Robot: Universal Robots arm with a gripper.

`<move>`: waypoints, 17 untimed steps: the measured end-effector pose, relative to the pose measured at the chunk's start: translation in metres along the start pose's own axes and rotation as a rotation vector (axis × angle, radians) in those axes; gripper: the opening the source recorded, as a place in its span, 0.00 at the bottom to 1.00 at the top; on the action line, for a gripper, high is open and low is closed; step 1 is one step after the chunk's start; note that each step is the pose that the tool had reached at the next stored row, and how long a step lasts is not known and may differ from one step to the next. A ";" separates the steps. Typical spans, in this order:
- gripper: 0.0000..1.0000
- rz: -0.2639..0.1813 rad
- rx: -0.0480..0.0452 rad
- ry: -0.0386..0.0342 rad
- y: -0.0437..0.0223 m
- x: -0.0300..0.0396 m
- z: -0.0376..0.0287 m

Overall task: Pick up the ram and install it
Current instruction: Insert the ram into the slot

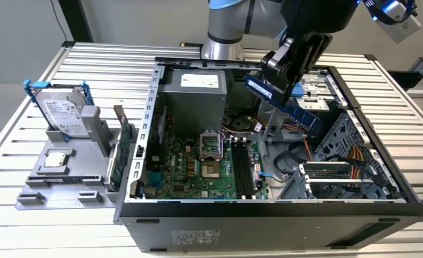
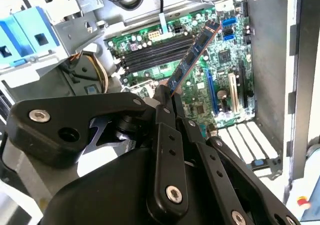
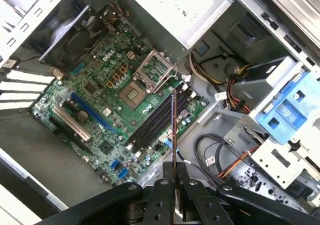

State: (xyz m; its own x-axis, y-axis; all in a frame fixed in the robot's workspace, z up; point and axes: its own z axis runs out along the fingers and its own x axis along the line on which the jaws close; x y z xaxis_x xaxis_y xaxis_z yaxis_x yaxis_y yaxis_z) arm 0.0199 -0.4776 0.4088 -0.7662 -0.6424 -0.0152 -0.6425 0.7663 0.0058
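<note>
1. The gripper (image 1: 286, 86) pinches the blue ram (image 1: 281, 102) between its fingers, above the open computer case (image 1: 269, 209).
2. In the exterior view, the motherboard's (image 1: 196, 166) memory slots (image 1: 241, 169) lie at seven o'clock from the ram.

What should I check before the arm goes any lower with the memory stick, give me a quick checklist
1. Grip: the gripper is shut on the ram: ok.
2. Height: the ram hangs above the open computer case, not yet seated: ok.
3. Memory slots on the motherboard look unoccupied: ok.
4. Ram edge lined up with a slot: not yet.
5. Slot end latches open: cannot tell.
6. Loose cables lie beside the slots, not across them: ok.
</note>
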 end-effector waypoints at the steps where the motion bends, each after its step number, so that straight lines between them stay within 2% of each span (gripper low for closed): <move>1: 0.00 0.014 0.0001 -0.0002 0.0000 0.0000 0.0001; 17: 0.00 0.232 0.0035 -0.0014 0.0000 0.0000 0.0000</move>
State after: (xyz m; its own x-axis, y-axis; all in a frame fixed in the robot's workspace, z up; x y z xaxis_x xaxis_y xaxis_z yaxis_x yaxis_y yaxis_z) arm 0.0199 -0.4776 0.4087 -0.8933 -0.4493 -0.0153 -0.4494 0.8933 0.0058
